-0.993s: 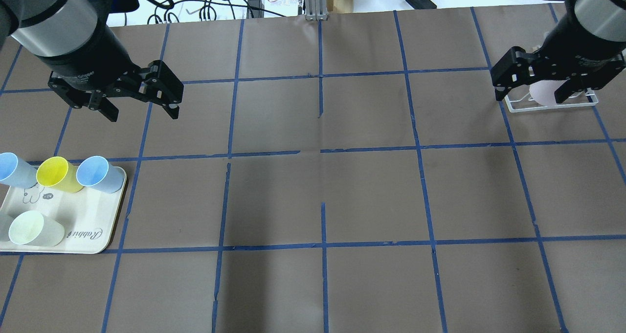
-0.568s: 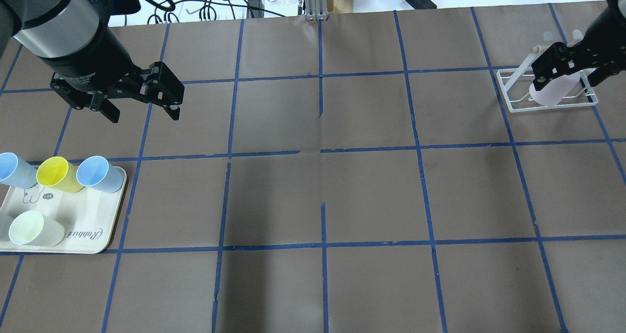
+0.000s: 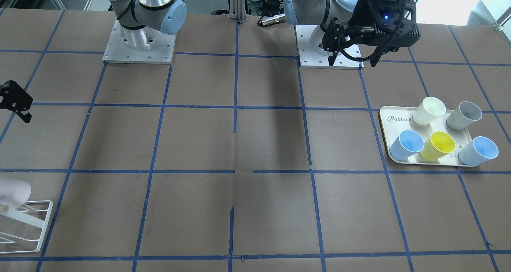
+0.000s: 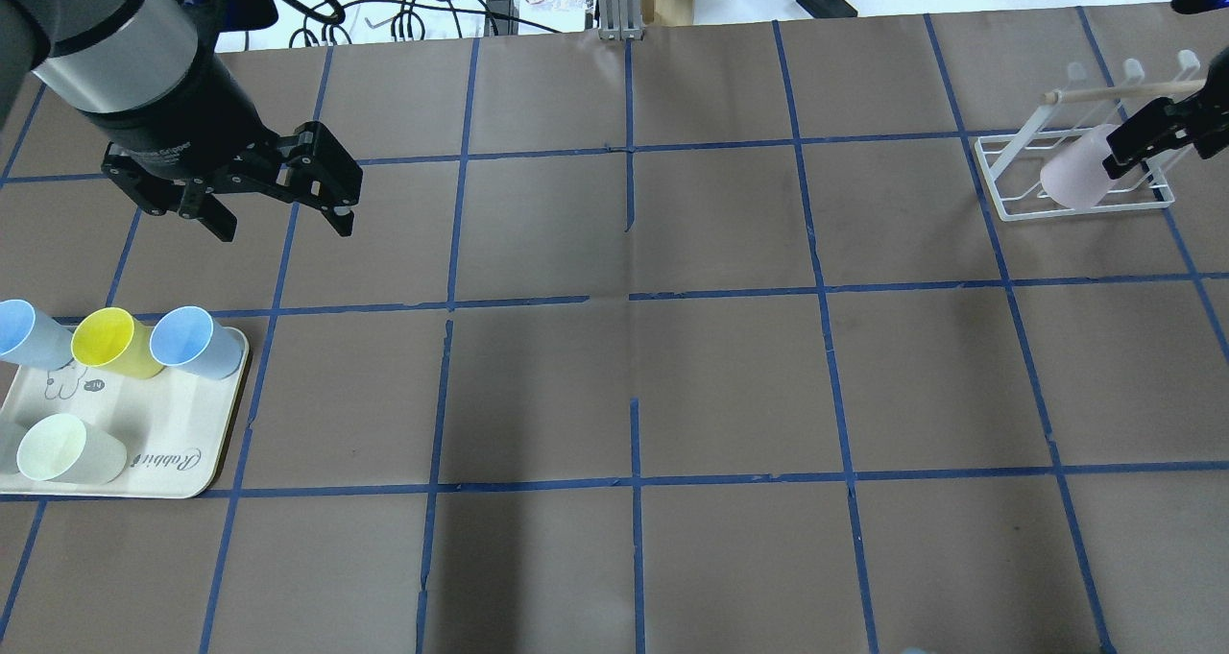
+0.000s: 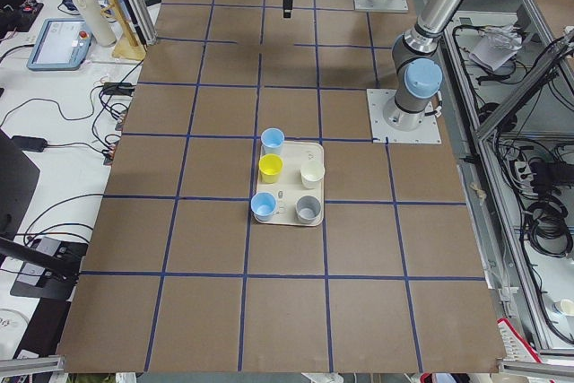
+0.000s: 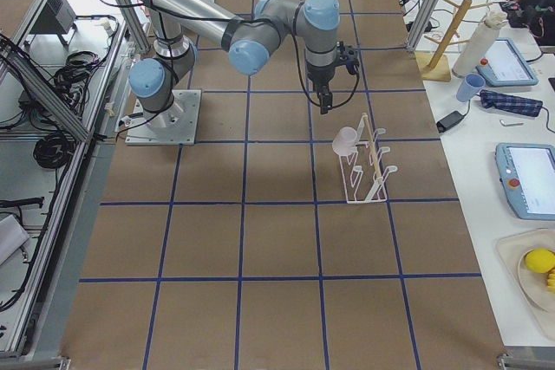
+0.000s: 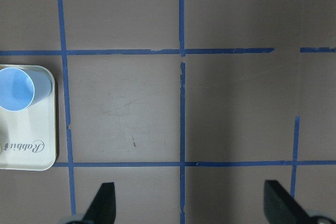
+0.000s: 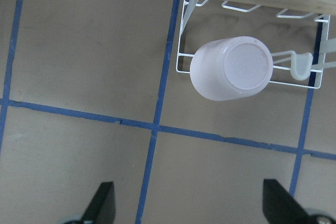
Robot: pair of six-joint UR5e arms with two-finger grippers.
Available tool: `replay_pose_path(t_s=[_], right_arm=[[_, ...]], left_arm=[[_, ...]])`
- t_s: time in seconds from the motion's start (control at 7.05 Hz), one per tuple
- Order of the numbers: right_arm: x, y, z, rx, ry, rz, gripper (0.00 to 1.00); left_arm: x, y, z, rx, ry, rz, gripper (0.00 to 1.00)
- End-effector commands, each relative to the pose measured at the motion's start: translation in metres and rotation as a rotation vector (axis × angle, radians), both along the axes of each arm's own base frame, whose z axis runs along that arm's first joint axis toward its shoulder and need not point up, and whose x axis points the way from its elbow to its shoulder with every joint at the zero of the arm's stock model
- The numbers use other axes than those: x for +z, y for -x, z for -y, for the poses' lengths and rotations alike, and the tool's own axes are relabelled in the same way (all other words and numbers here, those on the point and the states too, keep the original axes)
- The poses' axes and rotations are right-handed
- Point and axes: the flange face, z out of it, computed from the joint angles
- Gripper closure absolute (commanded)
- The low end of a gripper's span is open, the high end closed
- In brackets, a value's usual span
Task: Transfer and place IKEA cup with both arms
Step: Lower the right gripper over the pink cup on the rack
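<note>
Pink cup on the rack, both pincers free

The left pincer (image 4: 278, 214) hangs with fingers apart above the table (image 4: 634, 366), beyond the tray (image 4: 163, 443) of cups. At far right the pink IKEA cup (image 4: 1080, 176) sits inverted on the white wire rack (image 4: 1008, 203); the right pincer (image 8: 189, 211) is spread wide above it.

Right hand (image 4: 1152, 142) cut off by overhead edge, grey cup (image 4: 8, 446) cropped at left

Pale pink IKEA cup (image 8: 231, 68), upside down, tilted, hung on white wire rack (image 8: 185, 40)
</note>
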Motion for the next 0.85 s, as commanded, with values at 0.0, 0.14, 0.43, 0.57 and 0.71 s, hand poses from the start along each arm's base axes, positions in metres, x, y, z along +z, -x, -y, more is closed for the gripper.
replay_pose_path(t_s=[0.0,0.14,0.43,0.57,0.71], right_arm=[[-0.022,0.020,0.026,0.092,0.020,-0.013,0.00],[-0.034,0.025,0.035,0.099,0.034,-0.020,0.00],[-0.055,0.033,0.049,0.098,0.063,-0.035,0.00],[-0.062,0.034,0.054,0.099,0.070,-0.027,0.00],[-0.071,0.035,0.059,0.103,0.082,-0.010,0.00]], left_arm=[[-0.001,0.000,0.001,0.000,-0.002,0.000,0.00],[-0.002,0.000,0.002,0.000,-0.002,0.000,0.00],[-0.002,0.000,0.002,0.000,-0.002,0.000,0.00],[-0.002,0.000,0.002,0.000,-0.002,0.000,0.00],[-0.002,0.000,0.002,0.000,-0.002,0.000,0.00]])
